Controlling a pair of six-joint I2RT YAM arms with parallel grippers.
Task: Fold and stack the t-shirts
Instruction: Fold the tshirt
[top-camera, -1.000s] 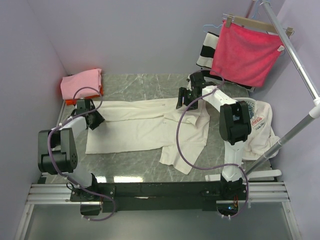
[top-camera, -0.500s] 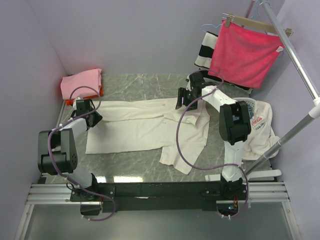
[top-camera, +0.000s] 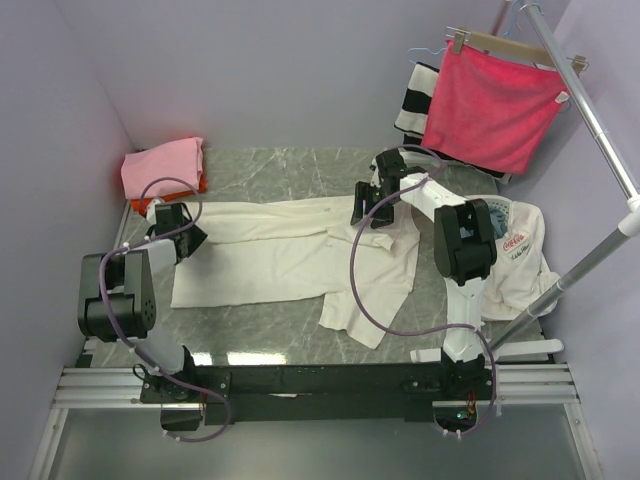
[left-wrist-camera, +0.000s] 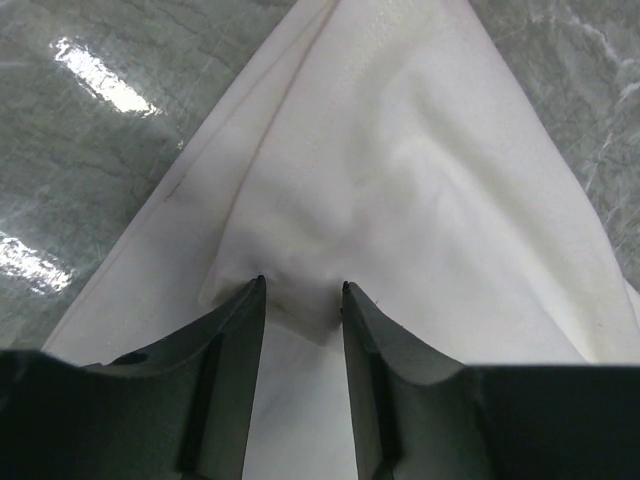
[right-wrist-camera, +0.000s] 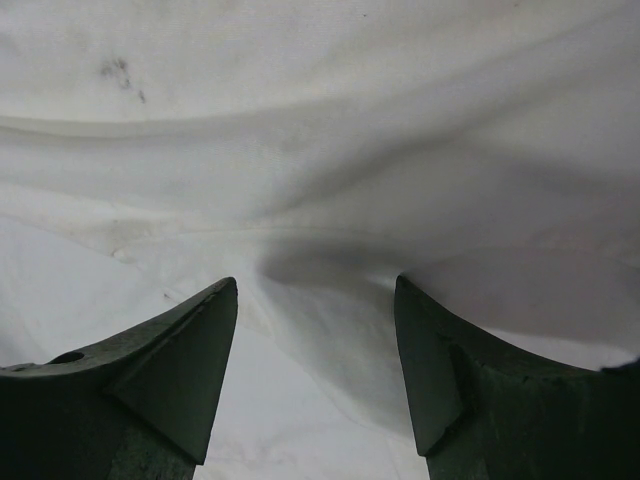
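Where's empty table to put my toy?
Two bare patches of table: the back strip behind the cream shirt, between the pink shirt and the striped cloth, and the front strip between the cream shirt and the black rail. The right side is crowded with another white shirt, an arm and the rack pole.

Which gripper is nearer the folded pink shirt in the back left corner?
Left. The left gripper is just in front of the pink shirt, at the cream t-shirt's left end; the right gripper is far to its right.
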